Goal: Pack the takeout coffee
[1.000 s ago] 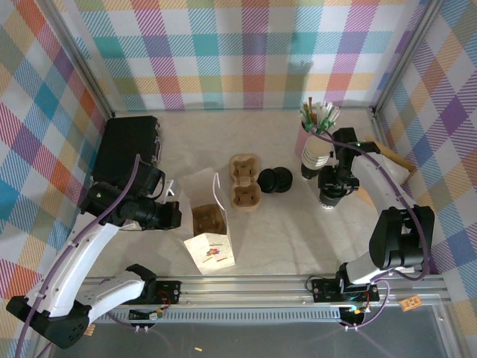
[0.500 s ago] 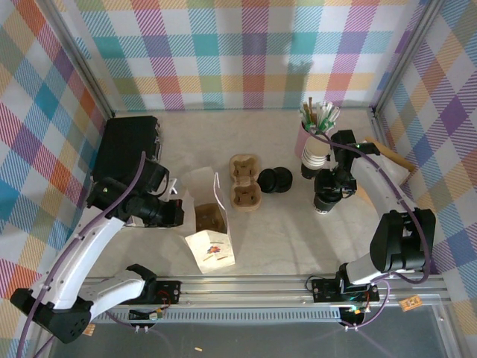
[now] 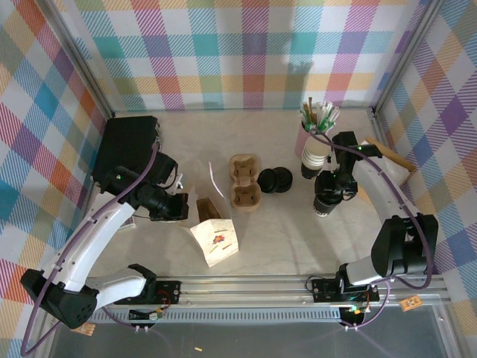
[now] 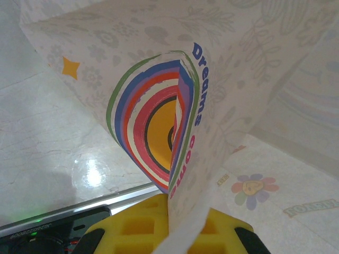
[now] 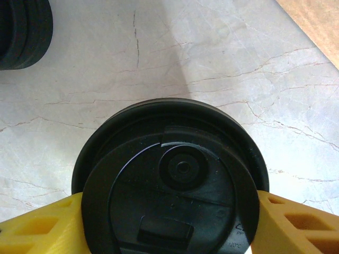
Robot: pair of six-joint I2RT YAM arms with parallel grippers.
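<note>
The takeout coffee, a black cup under a round black lid, hangs over the table right of centre. My right gripper is shut on it, with a yellow finger pressed against each side below the lid. The printed white paper bag stands tilted at the front middle, and a brown insert shows in its mouth. My left gripper is shut on the bag's rim; the paper wall rises from between its yellow pads.
A cardboard cup carrier and loose black lids lie between bag and coffee. A stack of lidless cups and a pink holder of stirrers stand behind the right gripper. A black case sits left; a wooden board sits right.
My right gripper has carried the coffee a little left and nearer. The left gripper moved right with the bag's rim, so the bag tilted and its base swung round.
</note>
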